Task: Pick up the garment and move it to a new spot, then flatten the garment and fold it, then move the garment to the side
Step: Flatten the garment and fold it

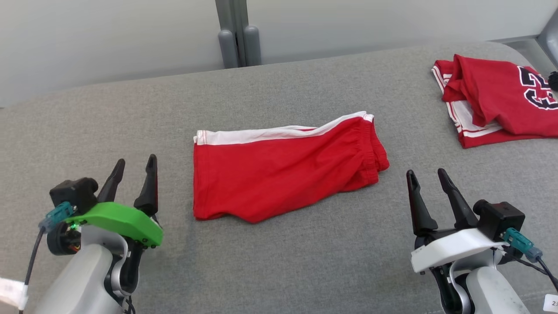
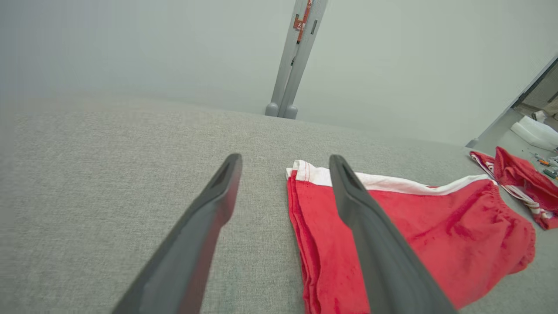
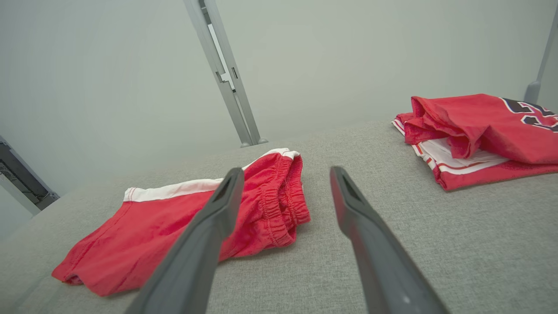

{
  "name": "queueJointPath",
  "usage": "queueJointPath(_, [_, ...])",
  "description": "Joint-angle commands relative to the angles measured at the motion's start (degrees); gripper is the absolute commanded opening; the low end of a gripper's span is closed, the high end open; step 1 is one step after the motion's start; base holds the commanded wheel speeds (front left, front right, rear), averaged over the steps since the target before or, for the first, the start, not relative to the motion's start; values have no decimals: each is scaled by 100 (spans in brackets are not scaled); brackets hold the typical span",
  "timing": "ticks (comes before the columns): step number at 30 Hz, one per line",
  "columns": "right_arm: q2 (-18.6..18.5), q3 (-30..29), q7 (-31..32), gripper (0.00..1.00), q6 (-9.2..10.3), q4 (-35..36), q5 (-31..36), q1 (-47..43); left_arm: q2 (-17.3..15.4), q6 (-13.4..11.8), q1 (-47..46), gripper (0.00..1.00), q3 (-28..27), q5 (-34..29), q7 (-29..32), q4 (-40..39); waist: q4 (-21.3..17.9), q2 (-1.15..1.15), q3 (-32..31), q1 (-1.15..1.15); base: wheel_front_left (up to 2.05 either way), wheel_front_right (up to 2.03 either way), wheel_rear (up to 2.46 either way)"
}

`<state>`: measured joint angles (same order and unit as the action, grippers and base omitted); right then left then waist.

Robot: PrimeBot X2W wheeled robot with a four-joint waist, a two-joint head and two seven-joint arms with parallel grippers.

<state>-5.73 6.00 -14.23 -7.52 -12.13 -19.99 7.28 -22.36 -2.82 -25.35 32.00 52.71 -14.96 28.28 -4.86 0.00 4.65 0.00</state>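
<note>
The garment (image 1: 279,168) is a pair of red shorts with a white side stripe, folded flat in the middle of the grey padded surface (image 1: 283,266). It also lies to the right in the left wrist view (image 2: 418,226) and to the left in the right wrist view (image 3: 174,226). My left gripper (image 1: 133,168) hovers open just left of the garment's hem, touching nothing. On the other side, my right gripper (image 1: 429,179) stands open just right of the elastic waistband with nothing between its fingers.
A red jersey (image 1: 497,98) with dark numerals lies bunched at the far right of the surface, also in the right wrist view (image 3: 484,135). A grey post (image 1: 237,35) rises behind the far edge against a pale wall.
</note>
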Motion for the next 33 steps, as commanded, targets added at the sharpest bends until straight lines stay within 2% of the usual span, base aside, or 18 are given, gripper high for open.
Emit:
queueJointPath(1, [1,-11,-40,100,9,0,43,-36,59,-32,196,100,-246,-250,-25,-131,114,0,-118,0,0,0,0])
queueJointPath(6, [-28,-3,-53,100,9,10,101,-117,360,-72,844,100,-1260,-1286,-20,-724,219,0,-263,0,0,0,0])
queueJointPath(12, [-55,1,-72,100,9,39,201,-247,702,-133,1551,100,-2142,-2281,-20,-1367,272,0,-406,0,0,0,0])
queueJointPath(14, [-47,6,-80,100,9,44,212,-295,750,-127,1787,100,-2308,-2638,-21,-1543,281,0,-445,0,0,0,0])
queueJointPath(18, [-70,21,-91,100,9,71,238,-455,999,-93,2349,100,-2702,-2962,-21,-1879,296,0,-526,0,0,0,0])
queueJointPath(22, [-98,19,-94,100,9,91,210,-665,1105,-28,2839,100,-2812,-3291,-22,-1976,363,0,-593,0,0,0,0])
queueJointPath(27, [-93,5,-97,100,9,103,203,-924,1009,83,3155,100,-2765,-3781,-21,-1989,470,0,-656,0,0,0,0])
queueJointPath(33, [-66,-17,-102,100,9,76,259,-1046,1187,410,3207,100,-3119,-3612,-21,-2112,546,0,-697,0,0,0,0])
